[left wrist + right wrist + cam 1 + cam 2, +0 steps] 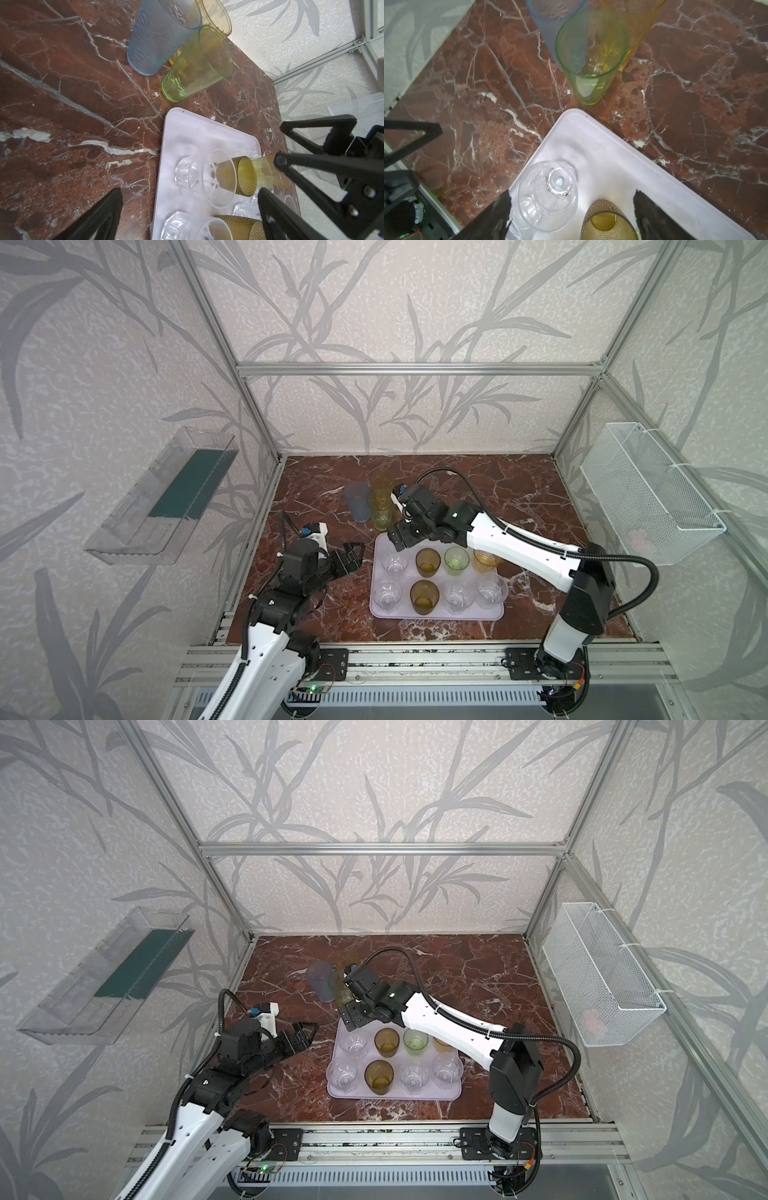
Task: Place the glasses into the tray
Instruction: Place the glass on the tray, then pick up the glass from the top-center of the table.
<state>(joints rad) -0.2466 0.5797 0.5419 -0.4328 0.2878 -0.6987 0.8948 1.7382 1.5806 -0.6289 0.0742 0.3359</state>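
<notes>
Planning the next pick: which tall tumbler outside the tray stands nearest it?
The green tumbler; the blue-grey one and yellow one stand farther from the tray.

eight short glasses (379, 1077) stand in the tray (436, 1094), taller tumblers (320, 979) on the marble (478, 977) behind it.

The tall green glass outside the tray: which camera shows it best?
The left wrist view: tall green glass whole, rim to base. The right wrist view looks steeply into it. Both top views show it small.
</notes>
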